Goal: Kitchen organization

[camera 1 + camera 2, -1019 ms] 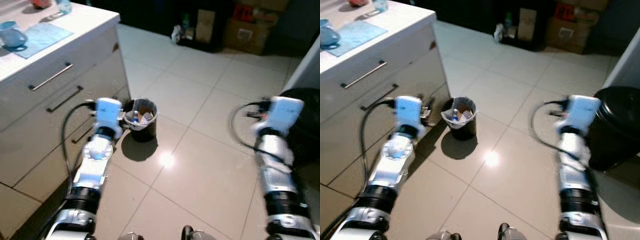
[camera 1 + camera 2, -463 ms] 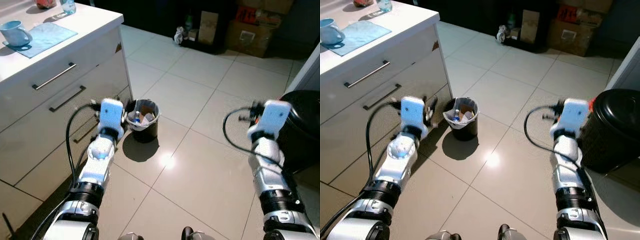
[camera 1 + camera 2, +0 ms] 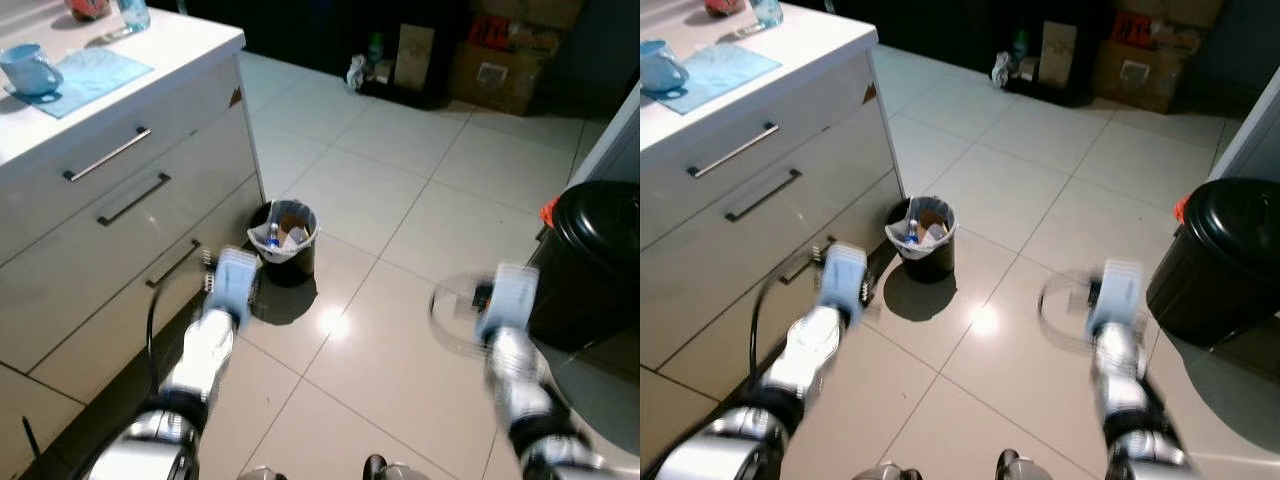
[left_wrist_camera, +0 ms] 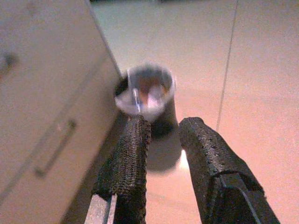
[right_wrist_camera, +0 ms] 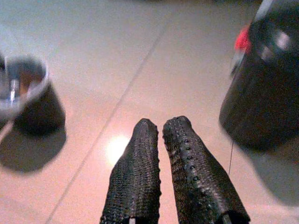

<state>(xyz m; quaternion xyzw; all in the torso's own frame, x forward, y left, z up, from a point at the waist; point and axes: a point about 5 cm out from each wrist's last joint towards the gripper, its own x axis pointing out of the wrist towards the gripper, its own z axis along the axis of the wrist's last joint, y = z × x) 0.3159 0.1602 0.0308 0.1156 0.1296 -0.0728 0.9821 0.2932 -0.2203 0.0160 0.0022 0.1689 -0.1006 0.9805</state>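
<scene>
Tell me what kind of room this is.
Most likely a home kitchen. A white counter with handled drawers runs along the robot's left, with a blue mug on top. On the tiled floor stand a small lined waste bin and a large black bin.

cabinet [image 3: 120, 200] left | bin [image 3: 285, 240] beside its corner | bucket [image 3: 590, 260] right | boxes [image 3: 490, 60] behind
</scene>
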